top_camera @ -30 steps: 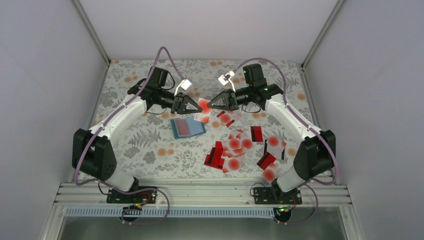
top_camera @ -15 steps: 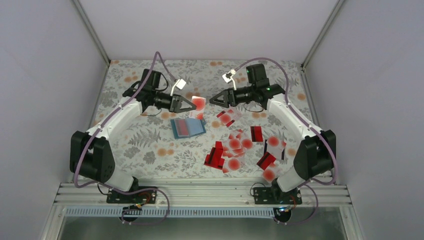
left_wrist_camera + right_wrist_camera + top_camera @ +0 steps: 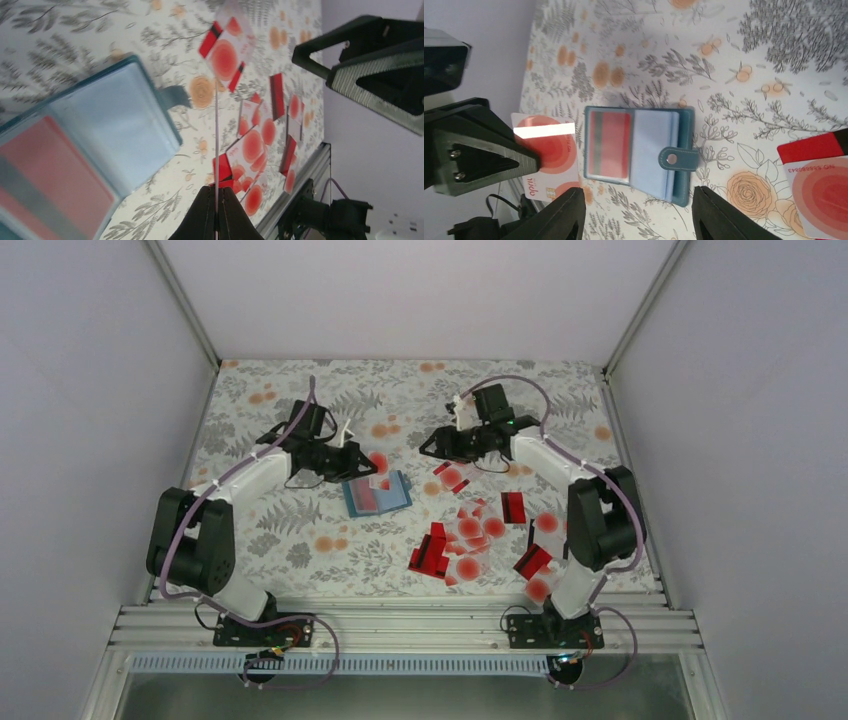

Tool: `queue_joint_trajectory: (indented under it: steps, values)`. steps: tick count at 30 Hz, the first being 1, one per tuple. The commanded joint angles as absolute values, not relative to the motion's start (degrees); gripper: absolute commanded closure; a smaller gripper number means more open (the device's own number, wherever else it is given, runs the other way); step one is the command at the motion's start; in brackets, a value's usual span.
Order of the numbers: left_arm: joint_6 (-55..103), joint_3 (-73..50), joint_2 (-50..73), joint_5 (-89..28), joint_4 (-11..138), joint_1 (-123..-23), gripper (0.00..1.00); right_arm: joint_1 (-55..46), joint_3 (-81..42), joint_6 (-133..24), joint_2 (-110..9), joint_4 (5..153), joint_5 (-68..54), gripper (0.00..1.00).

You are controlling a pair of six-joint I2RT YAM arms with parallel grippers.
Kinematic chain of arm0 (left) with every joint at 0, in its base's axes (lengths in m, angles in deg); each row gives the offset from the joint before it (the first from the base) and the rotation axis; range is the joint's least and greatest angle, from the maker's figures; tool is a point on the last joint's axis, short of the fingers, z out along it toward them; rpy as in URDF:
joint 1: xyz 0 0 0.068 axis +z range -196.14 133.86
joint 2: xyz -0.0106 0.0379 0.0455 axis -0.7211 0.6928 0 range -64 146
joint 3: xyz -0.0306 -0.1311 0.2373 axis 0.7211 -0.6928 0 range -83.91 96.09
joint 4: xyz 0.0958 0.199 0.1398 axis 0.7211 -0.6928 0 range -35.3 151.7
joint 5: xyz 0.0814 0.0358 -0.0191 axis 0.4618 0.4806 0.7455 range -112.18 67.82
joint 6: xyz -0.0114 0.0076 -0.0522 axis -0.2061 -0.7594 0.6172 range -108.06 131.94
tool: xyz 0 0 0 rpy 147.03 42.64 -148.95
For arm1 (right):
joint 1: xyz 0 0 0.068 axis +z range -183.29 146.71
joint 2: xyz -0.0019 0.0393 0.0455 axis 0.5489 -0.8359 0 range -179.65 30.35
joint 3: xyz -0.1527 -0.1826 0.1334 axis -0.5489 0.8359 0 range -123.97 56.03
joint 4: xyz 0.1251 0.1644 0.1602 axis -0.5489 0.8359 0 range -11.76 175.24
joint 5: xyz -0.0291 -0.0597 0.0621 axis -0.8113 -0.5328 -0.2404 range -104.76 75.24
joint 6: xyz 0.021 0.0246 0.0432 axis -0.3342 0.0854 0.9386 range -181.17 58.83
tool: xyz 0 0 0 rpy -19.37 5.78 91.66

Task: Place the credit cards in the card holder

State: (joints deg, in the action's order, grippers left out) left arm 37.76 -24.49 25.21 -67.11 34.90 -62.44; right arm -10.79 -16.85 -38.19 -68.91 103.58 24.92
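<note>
Left gripper (image 3: pixel 216 202) clamped on 1 red-dot credit card (image 3: pixel 549 150), just beside the open card holder (image 3: pixel 651 150) — right gripper (image 3: pixel 635 195) open, holding nothing.

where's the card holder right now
In the top view the card holder lies open on the tablecloth, left of centre, close beside the left gripper and its red-dot card, with the loose credit cards scattered to its right.

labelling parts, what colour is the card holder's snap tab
The snap tab is teal-blue; clearest in the right wrist view.
</note>
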Motion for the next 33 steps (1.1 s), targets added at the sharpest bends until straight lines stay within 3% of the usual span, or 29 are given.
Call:
queue_joint_trajectory:
  steps: [1, 10, 33]
  values:
    - [44.27, -27.36, 24.74, -61.46, 37.02, -62.34, 0.98, -7.65, -18.46, -36.69, -71.6, 103.48, 21.53, 0.45]
    - [48.67, -30.84, 25.14, -55.86, 37.69, -62.3, 0.98, -3.97, -22.86, -39.6, -76.78, 108.32, 17.56, 0.45]
    - [49.99, -34.73, 29.4, -56.13, 41.23, -62.73, 0.98, 0.43, -19.3, -48.15, -76.69, 105.33, 20.57, 0.6]
